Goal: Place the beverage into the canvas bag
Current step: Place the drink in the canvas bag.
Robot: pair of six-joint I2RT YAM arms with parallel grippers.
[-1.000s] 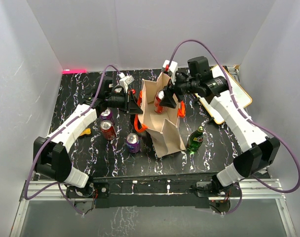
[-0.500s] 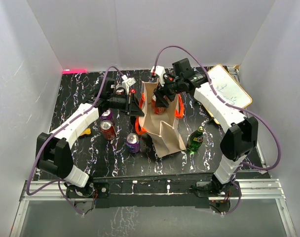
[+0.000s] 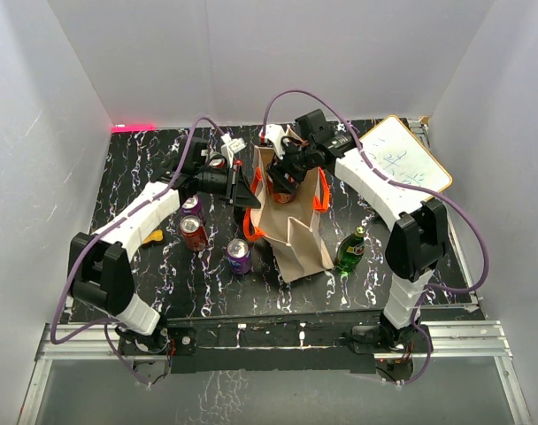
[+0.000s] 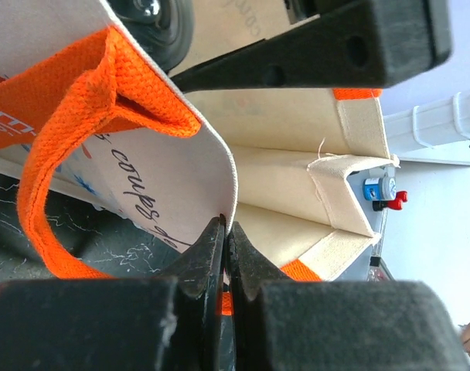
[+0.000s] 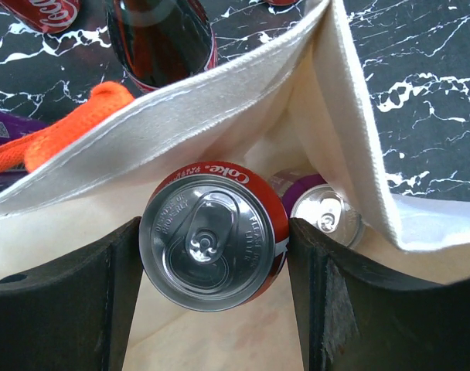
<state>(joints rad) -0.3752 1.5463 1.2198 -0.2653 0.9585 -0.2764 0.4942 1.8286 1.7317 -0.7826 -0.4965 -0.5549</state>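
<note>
canvas bag (image 3: 291, 228): upright on desk (image 3: 136, 168), unmoved.
right gripper (image 3: 287, 171): clamped on cola can (image 5: 212, 243), now further left and lower in the bag's mouth.
left gripper (image 4: 226, 230): still pinching bag's rim.
cola can: upright inside bag, beside purple can (image 5: 325, 212).

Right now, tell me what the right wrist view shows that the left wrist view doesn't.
Only the right wrist view: the right end effector gripping a red can within the opening of the canvas bag, with a purple can lower inside. Only the left wrist view: the left end effector shut on the bag's rim, and dark lettering printed on its outer side. Both: the canvas bag and its orange handle.
</note>
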